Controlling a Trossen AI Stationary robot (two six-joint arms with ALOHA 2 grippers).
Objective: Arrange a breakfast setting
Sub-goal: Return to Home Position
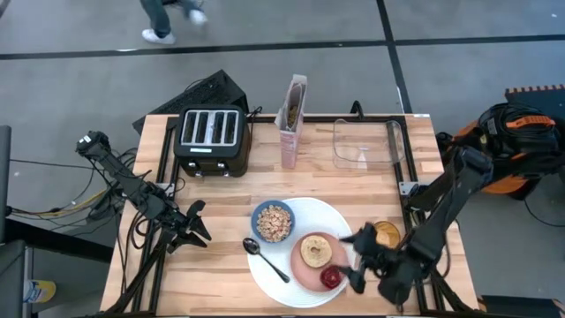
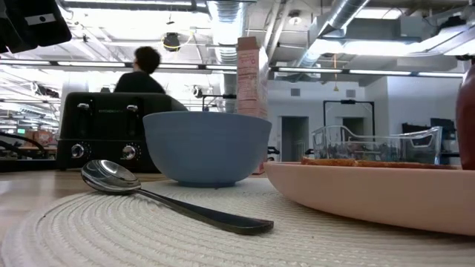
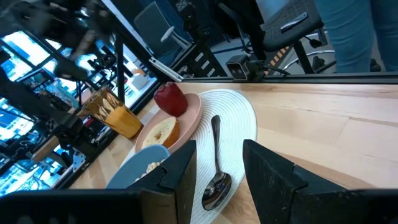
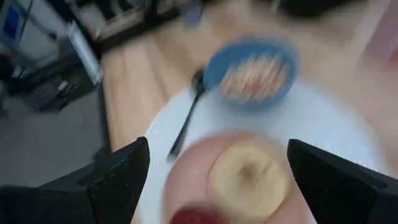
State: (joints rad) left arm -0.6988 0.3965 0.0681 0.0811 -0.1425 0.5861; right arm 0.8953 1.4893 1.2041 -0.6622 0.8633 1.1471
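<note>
Your setting looks complete, and each piece lies where a person at the near edge could reach it. The white woven mat [image 1: 265, 284] holds the bowl, the spoon and the plate. The blue bowl [image 1: 273, 222], filled with cereal, stands on the mat's far left part. The spoon [image 1: 265, 259] lies just near of the bowl, with its handle pointing toward the near right, so it is easy to pick up. The pink plate [image 1: 302, 272] sits on the right part of the mat, with the bagel half [image 1: 316, 251] in its middle and the red apple [image 1: 331, 278] at its near right rim, beside the bagel and not on it. The right gripper [image 1: 351, 261] hovers at the right edge of this plate with its fingers spread wide and nothing between them; I judge it has nothing more to carry and only needs to go up and back. Watch the glass of juice [image 1: 387, 234] just beside that arm. The left gripper [image 1: 201, 223] waits left of the mat, partly open and empty. The toaster [image 1: 210, 140], the cereal box [image 1: 293, 119] and the clear bin [image 1: 366, 143] stand far back, well apart from the setting.
</note>
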